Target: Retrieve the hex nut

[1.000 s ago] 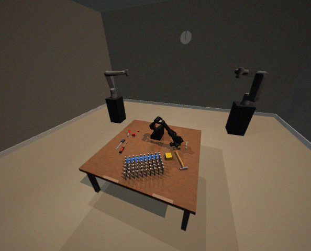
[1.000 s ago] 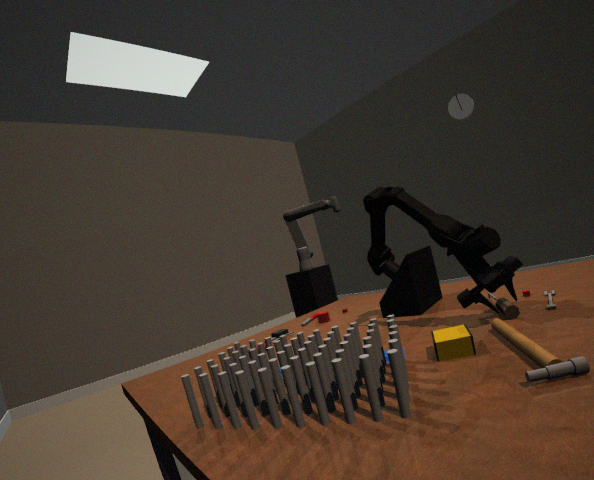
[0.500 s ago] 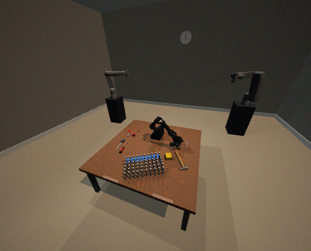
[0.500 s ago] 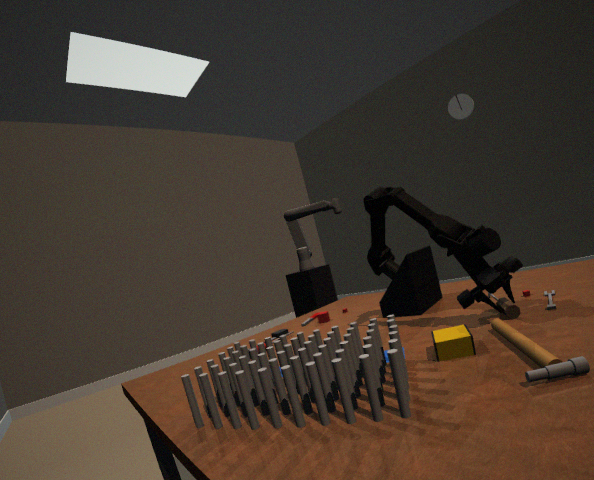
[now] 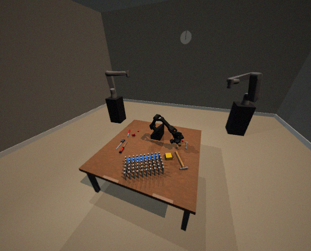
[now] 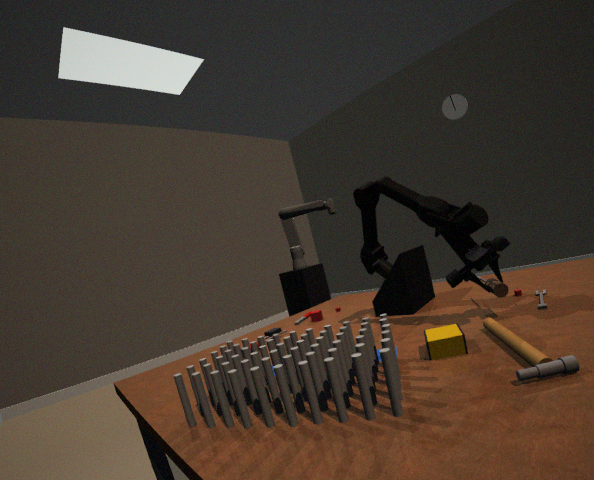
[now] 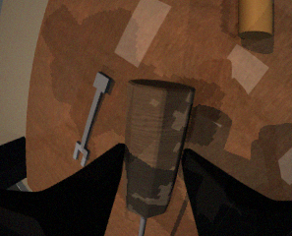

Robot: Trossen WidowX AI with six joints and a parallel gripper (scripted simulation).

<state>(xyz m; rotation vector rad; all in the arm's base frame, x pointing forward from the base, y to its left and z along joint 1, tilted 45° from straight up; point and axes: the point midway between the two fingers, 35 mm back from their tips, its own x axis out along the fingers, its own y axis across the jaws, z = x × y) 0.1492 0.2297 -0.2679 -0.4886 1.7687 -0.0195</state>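
My gripper (image 5: 177,141) (image 6: 484,282) (image 7: 153,151) is shut on the brown wooden handle (image 6: 496,287) (image 7: 160,108) of a thin-shafted hook tool, low over the table's far right part. The field of standing grey spacers (image 5: 143,165) (image 6: 297,369) stands well away, toward the table's front. The blue taped strip (image 5: 142,157) (image 6: 393,353) lies along the field's side that faces the arm. The hex nut is hidden among the spacers.
A small grey wrench (image 5: 186,145) (image 6: 541,298) (image 7: 92,117) lies just beside the gripper. A hammer (image 5: 180,160) (image 6: 524,351) and a yellow block (image 5: 168,156) (image 6: 444,341) lie between the gripper and the field. Screwdrivers (image 5: 123,147) and a red block (image 5: 133,134) lie at the left.
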